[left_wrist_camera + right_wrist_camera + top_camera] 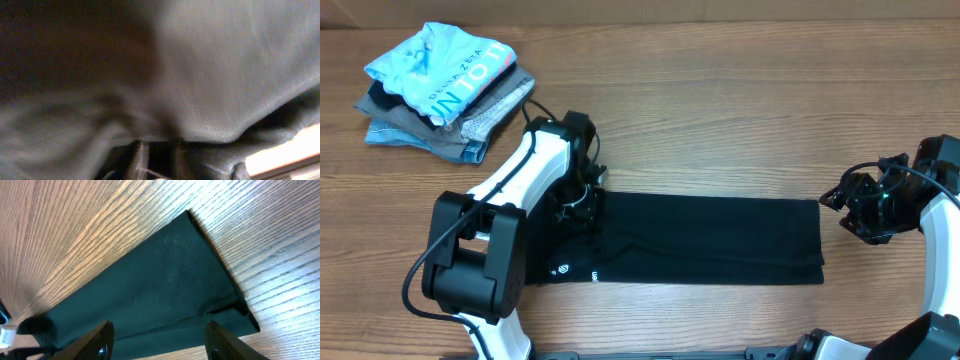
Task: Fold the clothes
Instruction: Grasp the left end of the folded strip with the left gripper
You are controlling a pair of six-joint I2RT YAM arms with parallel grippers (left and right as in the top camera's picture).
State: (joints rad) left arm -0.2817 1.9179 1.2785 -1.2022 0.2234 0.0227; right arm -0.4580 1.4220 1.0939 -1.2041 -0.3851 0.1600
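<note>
The black T-shirt (710,235) lies on the wooden table folded into a long flat strip, with a small white logo (560,268) at its left end. My left gripper (582,203) is down on the strip's left end, where the cloth is bunched. In the left wrist view black fabric (225,75) fills the frame right up to the jaws, so it appears shut on the cloth. My right gripper (842,205) is open and empty just right of the strip's right end. Its fingers (160,340) frame the shirt (160,280) from above.
A pile of folded garments, with a light-blue shirt with white lettering (445,75) on top, sits at the far left. Bare wooden table (740,120) lies behind the strip and to its right (280,255).
</note>
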